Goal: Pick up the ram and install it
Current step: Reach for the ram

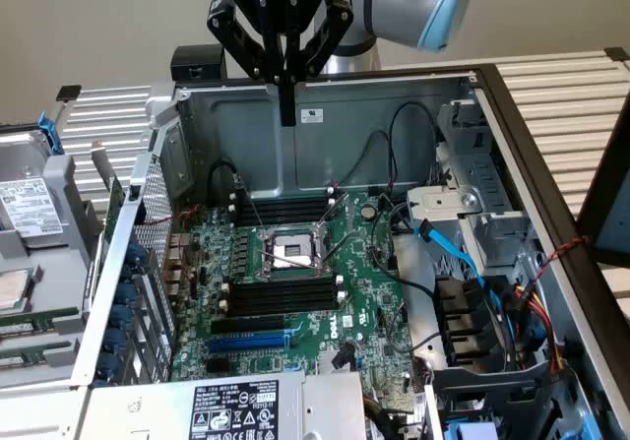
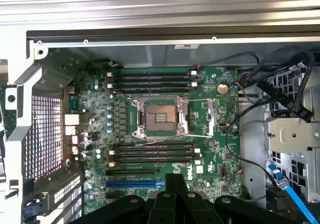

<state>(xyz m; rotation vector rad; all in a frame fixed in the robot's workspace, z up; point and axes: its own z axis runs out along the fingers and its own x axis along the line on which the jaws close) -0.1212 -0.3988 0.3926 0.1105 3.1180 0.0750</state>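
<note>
I see gripper (image 1: 286,117) up high above open PC case (image 1: 394,115), facing mobo (image 2: 210,149). Fingers pressed together, tips touching.

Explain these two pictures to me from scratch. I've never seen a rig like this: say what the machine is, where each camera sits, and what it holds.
The machine is a robot arm ending in a black gripper, a two-fingered claw. One picture comes from a camera standing off the arm. The other comes from a camera on the wrist, looking down past the gripper's fingers. Below lies an open computer case with its green motherboard: the processor socket in the middle, black memory slots on either side, and a blue expansion slot. The gripper hovers above the case, shut, holding nothing I can make out.
</note>
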